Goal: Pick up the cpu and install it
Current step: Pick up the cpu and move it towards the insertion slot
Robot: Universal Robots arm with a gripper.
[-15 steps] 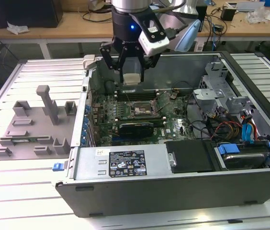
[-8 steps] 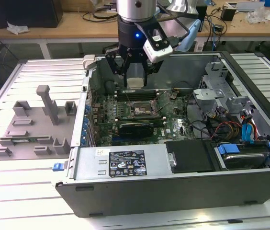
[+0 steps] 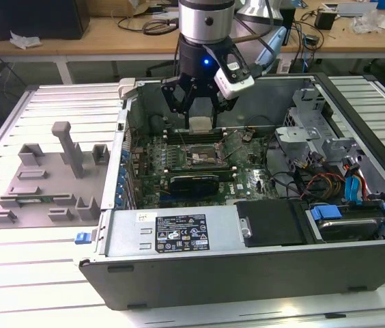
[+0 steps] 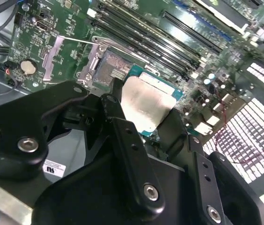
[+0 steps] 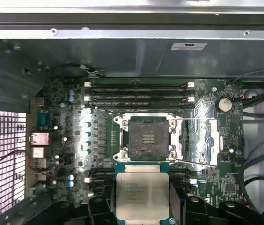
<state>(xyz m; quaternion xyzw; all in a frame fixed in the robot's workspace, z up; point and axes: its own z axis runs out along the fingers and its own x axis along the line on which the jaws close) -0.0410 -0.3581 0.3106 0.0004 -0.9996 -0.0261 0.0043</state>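
My gripper [image 3: 201,121] hangs inside the open computer case [image 3: 179,236], shut on the cpu [image 3: 201,125], a flat silver square with a green rim. In both wrist views the cpu [image 5: 142,193] [image 4: 147,104] sits pinched between the black fingers [image 5: 97,206] [image 4: 122,131], held level above the motherboard [image 5: 71,154]. The bare cpu socket [image 5: 148,139] [image 4: 111,70] [image 3: 203,158] lies just beyond the chip, a little apart from it. Its metal load plate [image 5: 202,140] is swung open to one side.
Memory slots [image 5: 136,93] run along the far side of the socket. A long black card [image 3: 192,181] lies near the socket. The power supply [image 3: 172,232] and drive bay with blue and orange cables [image 3: 343,205] fill the case's front. A grey fixture plate [image 3: 42,184] stands at the exterior view's left.
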